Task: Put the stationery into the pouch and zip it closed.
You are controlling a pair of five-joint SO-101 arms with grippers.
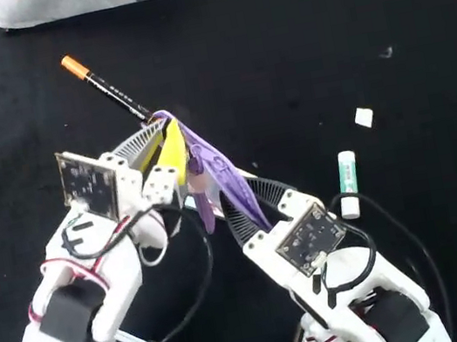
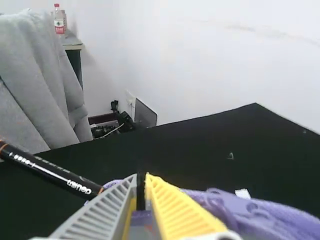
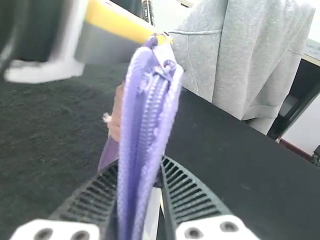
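- My left pincer (image 1: 164,129) is clamped on the top end of the purple fabric zip pouch (image 1: 215,169), right at the zip pull. I can't tell whether it has the pull itself or just the fabric.
- My right pincer (image 1: 237,194) is closed around the lower part of the pouch, which hangs taut between the two, lifted off the black cloth counter (image 1: 279,56) near its middle.
- Right wrist view: the zip teeth look closed along the stretch I can see.
- The black marker with an orange cap (image 1: 103,85) runs from the pouch's top end toward the far-left corner. I can't tell if its tip is inside or it just lies behind.
- The green-and-white glue stick (image 1: 348,183) lies on the counter beside my right arm, toward the right edge, not in the pouch.
- The small white eraser block (image 1: 364,117) sits just beyond it, also loose.
- Judgement: loading isn't done, at least two items are out. The zip is still open at the far end.
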